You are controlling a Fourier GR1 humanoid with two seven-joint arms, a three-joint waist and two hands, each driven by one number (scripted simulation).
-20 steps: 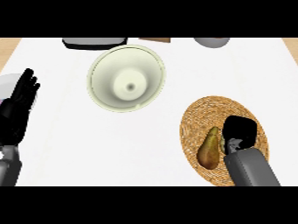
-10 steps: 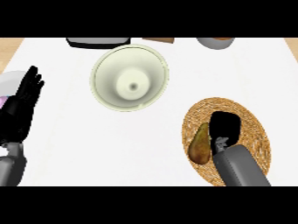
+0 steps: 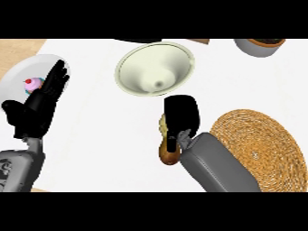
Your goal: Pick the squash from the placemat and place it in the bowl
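Note:
My right hand [image 3: 181, 115] is shut on the squash [image 3: 168, 151], a yellow-brown gourd whose lower end pokes out below the hand. Hand and squash hang over the white counter, left of the round woven placemat [image 3: 266, 149] and just below the cream bowl [image 3: 155, 68]. The bowl holds nothing. My left hand [image 3: 39, 106] rests open at the left, fingers pointing up, beside a plate.
A white plate [image 3: 16, 76] with a pink cupcake [image 3: 33, 84] sits at the far left, partly behind my left hand. A grey pot [image 3: 263, 46] stands at the top right edge. The wooden floor shows past the counter's left edge.
My right hand closed on the squash and carried it left off the placemat toward the bowl. The view has shifted left. The left hand has stayed as it was.

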